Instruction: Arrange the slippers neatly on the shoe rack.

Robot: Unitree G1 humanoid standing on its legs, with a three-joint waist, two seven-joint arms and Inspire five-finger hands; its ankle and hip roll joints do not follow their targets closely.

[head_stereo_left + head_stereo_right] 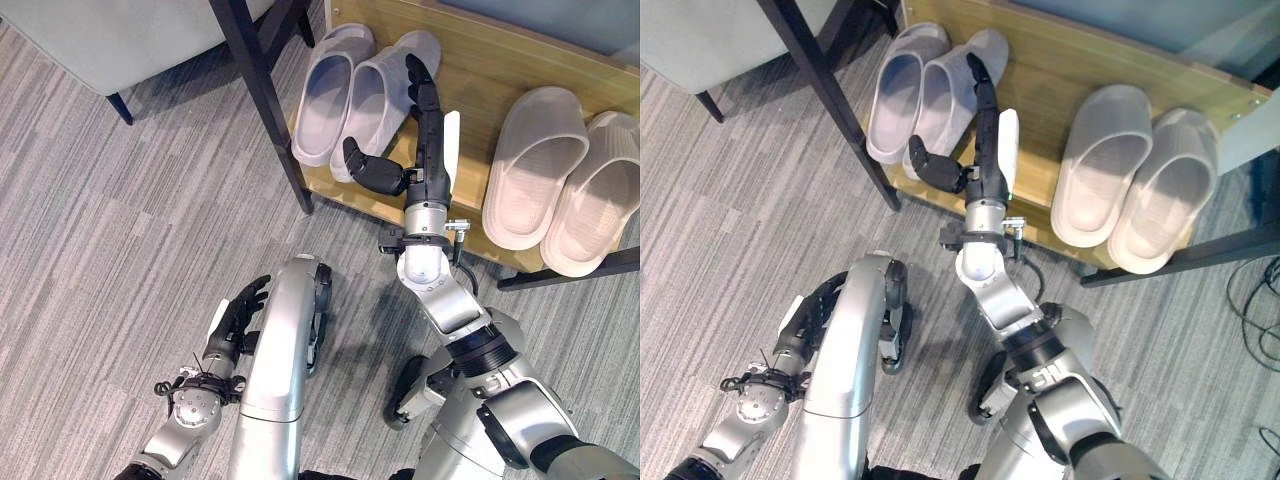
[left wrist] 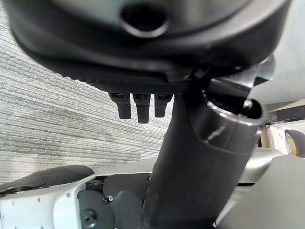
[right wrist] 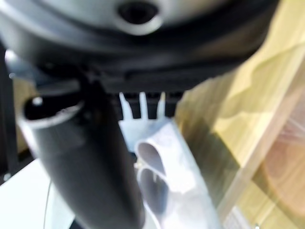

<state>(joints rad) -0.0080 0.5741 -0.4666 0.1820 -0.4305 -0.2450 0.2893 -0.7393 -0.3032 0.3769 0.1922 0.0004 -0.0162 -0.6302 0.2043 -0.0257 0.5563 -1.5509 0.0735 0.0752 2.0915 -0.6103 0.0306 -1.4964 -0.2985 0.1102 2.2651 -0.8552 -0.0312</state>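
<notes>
Two pale lilac slippers (image 1: 330, 90) lie side by side at the left end of the low wooden shoe rack (image 1: 470, 90). The right one of them (image 1: 385, 85) has my right hand (image 1: 425, 120) against its right edge, fingers straight along its side and thumb (image 1: 375, 170) spread by its heel; the slipper (image 3: 167, 167) shows past the fingers in the right wrist view. Two cream slippers (image 1: 535, 160) rest together at the rack's right end. My left hand (image 1: 235, 315) hangs open low over the carpet, holding nothing.
A black frame leg (image 1: 265, 100) slants down in front of the rack's left end. A grey seat (image 1: 110, 35) on dark legs stands at the upper left. Grey striped carpet (image 1: 120, 220) covers the floor.
</notes>
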